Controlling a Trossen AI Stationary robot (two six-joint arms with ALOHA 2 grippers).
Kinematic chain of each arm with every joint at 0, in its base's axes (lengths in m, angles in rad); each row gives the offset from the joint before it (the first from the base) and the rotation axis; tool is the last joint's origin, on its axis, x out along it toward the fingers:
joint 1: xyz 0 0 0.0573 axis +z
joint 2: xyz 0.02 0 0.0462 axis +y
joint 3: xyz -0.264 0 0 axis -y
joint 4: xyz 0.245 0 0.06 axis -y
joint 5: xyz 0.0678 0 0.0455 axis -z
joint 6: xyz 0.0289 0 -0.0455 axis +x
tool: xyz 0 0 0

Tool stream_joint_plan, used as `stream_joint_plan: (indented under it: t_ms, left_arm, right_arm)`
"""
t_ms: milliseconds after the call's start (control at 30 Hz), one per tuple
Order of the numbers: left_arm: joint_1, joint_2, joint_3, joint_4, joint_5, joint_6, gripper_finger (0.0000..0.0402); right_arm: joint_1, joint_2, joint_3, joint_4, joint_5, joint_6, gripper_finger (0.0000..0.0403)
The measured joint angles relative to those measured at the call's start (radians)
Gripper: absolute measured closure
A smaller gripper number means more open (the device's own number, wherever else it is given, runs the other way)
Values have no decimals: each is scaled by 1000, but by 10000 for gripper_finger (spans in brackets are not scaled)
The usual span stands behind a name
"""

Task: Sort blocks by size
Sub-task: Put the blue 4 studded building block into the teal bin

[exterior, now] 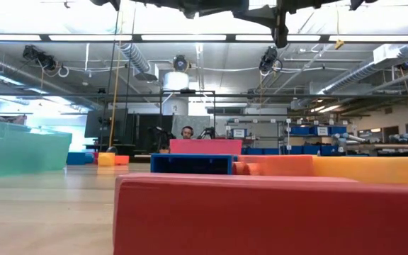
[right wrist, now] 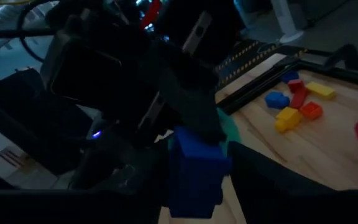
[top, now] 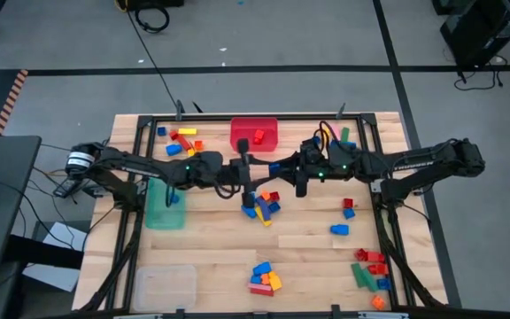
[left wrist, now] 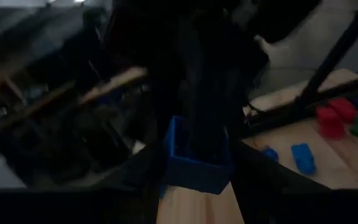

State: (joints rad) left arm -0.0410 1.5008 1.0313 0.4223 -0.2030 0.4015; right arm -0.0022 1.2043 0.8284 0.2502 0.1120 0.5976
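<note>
A blue block (left wrist: 194, 163) sits pinched between the left gripper (top: 243, 168) and right gripper (top: 277, 168), both clamping it above mid-table.

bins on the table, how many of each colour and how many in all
red bin: 1
green bin: 1
clear bin: 1
total: 3

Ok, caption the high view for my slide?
Both grippers, left and right, meet mid-table over a blue block, near the red bin.
</note>
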Motion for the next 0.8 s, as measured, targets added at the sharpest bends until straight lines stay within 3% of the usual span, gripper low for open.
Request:
stream_joint_plan:
  t_ms: [233,433,667,800]
  left_arm:
    - [2,-120,0,-311,-94,-360,237]
    - [2,-324,0,-791,-204,-639,238]
    - [2,-520,1,-1387,-147,-1032,238]
    - [-4,-545,-32,-1546,-54,-1183,238]
  right_arm:
    - [-29,-8,0,-127,0,18,197]
    - [-29,-6,0,-299,0,67,204]
    - [-26,-6,-1,-377,0,91,210]
    - [-26,-6,-1,-379,0,91,210]
